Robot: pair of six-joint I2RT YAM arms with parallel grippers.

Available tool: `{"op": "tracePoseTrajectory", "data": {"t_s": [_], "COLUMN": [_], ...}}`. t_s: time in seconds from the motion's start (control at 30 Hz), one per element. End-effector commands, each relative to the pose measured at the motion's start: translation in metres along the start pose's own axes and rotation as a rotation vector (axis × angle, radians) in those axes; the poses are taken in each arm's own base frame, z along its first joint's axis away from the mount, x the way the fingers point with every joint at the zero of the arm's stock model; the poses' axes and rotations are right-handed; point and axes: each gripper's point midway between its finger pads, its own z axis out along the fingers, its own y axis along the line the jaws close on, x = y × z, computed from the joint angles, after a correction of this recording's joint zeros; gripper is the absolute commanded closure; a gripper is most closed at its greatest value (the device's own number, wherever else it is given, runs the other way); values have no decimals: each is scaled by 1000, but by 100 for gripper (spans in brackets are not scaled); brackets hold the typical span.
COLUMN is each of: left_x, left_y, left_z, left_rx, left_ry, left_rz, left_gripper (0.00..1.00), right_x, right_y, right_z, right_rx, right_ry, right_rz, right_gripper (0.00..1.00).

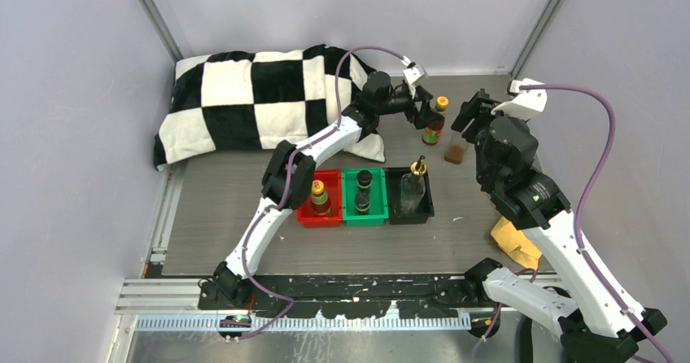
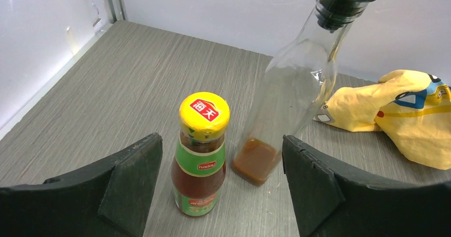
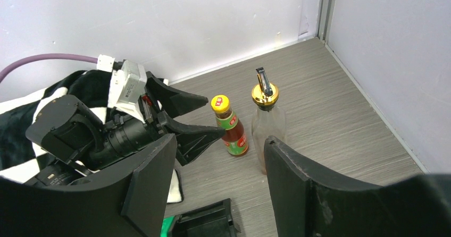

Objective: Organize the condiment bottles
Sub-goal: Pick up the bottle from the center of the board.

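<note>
Logged yellow-capped sauce bottle [image 2: 201, 162] upright at far end of table [image 2: 106, 77], just beside clear glass bottle [image 2: 298, 88]; left gripper [image 2: 220, 146] spread wide and lined up on it, not gripping, right gripper [image 3: 220, 144] apart, empty; judged it light, rigid, slick, breakable, best pinched across green-labelled body

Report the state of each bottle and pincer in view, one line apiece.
Loose yellow-capped reddish-brown sauce bottle: upright on table.
Loose clear glass bottle with gold pourer: upright, nearly empty.
Yellow-capped bottle in red tray: upright.
Black-capped dark bottle in green tray: upright.
Glass pourer bottle in black tray: upright.
Left pincer: open, empty.
Right pincer: open, empty.
</note>
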Motion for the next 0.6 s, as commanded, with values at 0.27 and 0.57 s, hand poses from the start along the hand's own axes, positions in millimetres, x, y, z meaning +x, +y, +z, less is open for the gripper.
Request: {"op": "tracePoseTrajectory", "data": {"t_s": [0.27,0.57], "left_x": [-23,-21], "left_y": [0,3], "left_z": [15,17], "left_rx": [30,31], "left_ry": [-112,-132], "left_rz": [30,35], "left_gripper": [16,16], "right_x": [-14,-10], "right_y": [6,12], "right_z": [6,11], "right_rx": [1,0], "right_ry": [-46,-36], "right_rz": [16,0], "right_gripper": [33,33]}}
